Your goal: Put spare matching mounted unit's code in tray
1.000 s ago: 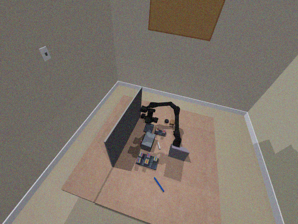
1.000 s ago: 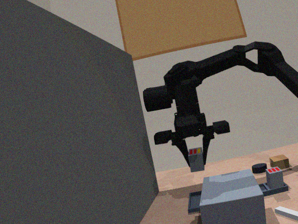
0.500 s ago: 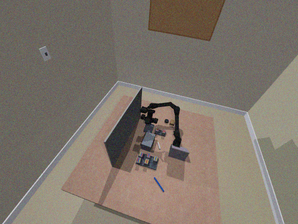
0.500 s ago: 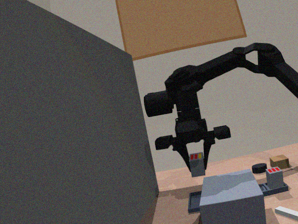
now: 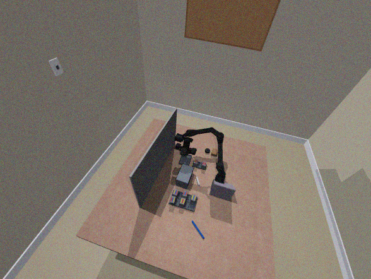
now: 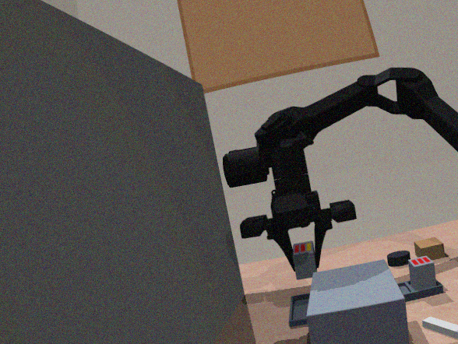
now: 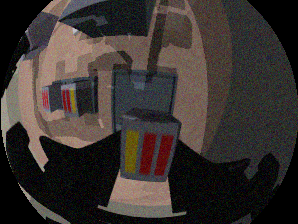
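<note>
My gripper is shut on a grey spare with two red stripes and one yellow. It holds it upright, above the near part of the dark tray. A small dark rack beside the tray bears a red-red-yellow spare and an all-red spare. A larger rack bears several striped units. I cannot make out the mounted unit or the code on its back.
A tall dark screen stands close beside the gripper. A grey box stands next to the tray. A grey panel, white bar, blue stick, black puck and wooden block are around.
</note>
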`<state>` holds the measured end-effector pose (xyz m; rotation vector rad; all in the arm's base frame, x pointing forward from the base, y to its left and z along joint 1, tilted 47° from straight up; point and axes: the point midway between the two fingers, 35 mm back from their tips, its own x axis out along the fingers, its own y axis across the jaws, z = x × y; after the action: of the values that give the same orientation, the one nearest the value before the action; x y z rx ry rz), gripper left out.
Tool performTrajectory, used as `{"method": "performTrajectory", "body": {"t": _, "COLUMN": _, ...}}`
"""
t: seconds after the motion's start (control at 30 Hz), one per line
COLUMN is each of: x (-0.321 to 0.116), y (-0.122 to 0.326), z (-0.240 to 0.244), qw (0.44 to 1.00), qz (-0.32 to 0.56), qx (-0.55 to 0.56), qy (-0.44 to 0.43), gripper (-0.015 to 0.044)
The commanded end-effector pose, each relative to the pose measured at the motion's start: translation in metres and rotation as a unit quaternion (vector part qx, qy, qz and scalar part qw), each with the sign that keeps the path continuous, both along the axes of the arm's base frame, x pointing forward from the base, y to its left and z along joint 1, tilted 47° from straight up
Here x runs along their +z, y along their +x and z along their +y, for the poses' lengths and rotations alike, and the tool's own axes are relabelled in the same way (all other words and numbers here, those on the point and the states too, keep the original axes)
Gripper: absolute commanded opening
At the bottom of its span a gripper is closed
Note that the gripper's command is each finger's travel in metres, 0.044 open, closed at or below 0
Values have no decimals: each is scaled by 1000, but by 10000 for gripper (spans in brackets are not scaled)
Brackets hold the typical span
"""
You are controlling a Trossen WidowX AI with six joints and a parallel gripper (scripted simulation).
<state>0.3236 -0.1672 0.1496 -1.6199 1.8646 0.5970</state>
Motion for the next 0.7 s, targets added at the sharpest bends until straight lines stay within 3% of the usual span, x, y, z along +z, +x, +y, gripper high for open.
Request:
{"method": "performTrajectory", "body": {"t": 0.0, "x": -3, "y": -2, "z": -4, "qw": 1000, "qz": 3, "qx": 1, "qy": -2, "gripper": 0}}
{"method": "performTrajectory", "body": {"t": 0.67, "x": -14, "y": -6, "z": -16, "qw": 1000, "qz": 5, "qx": 0, "qy": -3, "gripper": 0}}
